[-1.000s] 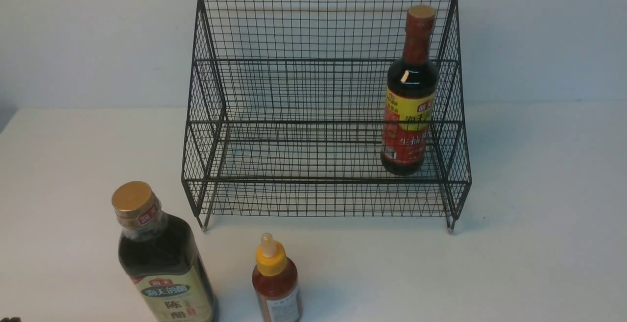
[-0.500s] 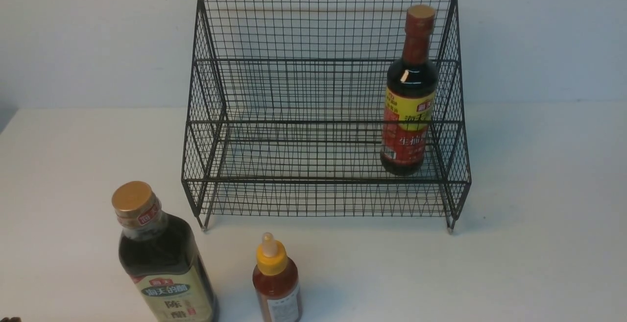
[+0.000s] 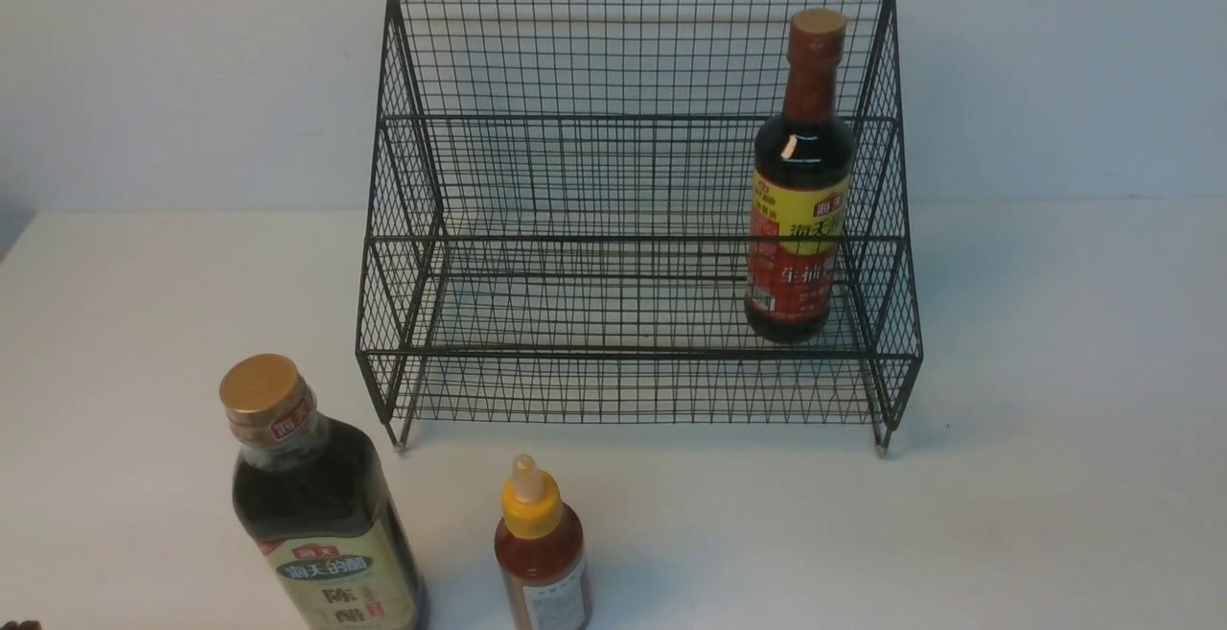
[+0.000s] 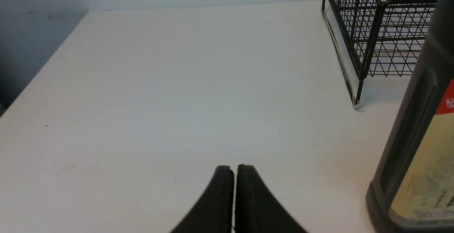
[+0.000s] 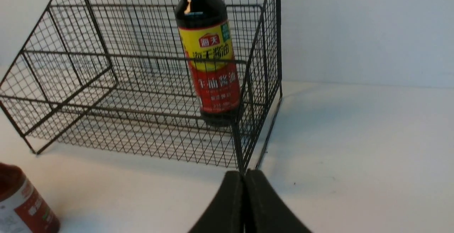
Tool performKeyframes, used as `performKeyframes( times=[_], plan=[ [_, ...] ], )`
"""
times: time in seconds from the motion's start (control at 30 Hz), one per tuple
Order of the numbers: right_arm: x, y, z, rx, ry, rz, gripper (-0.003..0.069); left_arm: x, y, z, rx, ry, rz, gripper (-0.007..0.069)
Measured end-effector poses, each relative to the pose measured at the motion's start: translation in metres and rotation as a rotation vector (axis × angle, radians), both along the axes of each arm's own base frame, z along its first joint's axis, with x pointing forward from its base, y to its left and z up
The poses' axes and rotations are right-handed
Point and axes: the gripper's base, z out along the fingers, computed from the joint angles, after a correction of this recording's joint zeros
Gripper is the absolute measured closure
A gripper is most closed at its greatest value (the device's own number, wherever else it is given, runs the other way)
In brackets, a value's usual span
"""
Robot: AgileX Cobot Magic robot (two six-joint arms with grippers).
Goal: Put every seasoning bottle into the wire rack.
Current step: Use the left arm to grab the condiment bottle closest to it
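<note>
Left gripper [image 4: 234, 168] and right gripper [image 5: 244, 172] are both clenched and empty. The soy sauce bottle [image 3: 800, 179] stands at 3 o'clock in the wire rack [image 3: 575, 179], lower tier. The vinegar bottle [image 3: 316, 515] at 7 o'clock and the red sauce bottle [image 3: 540, 553] at 6 o'clock stand outside it on the table [image 3: 1054, 419].

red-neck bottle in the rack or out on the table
In. The red-neck bottle stands on the front, lower tier of the wire rack, at its right end, with the mesh floor under its base and the front rail crossing its label.
</note>
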Motion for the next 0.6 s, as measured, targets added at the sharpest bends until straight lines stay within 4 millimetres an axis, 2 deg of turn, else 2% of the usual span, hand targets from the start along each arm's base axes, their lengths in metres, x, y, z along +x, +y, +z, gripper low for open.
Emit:
performKeyframes(
  times=[0.3,0.47,0.6],
  plan=[
    [0.0,-0.001,-0.003,-0.027,0.008,-0.001,0.0673,0.0,0.0,0.0,0.0,0.0,0.0,0.0629],
    [0.002,-0.008,0.0,-0.131,-0.066,-0.066,0.0673,0.0,0.0,0.0,0.0,0.0,0.0,0.0629],
    [0.002,-0.016,-0.014,-0.196,-0.115,-0.137,0.0673,0.0,0.0,0.0,0.0,0.0,0.0,0.0629]
  ],
)
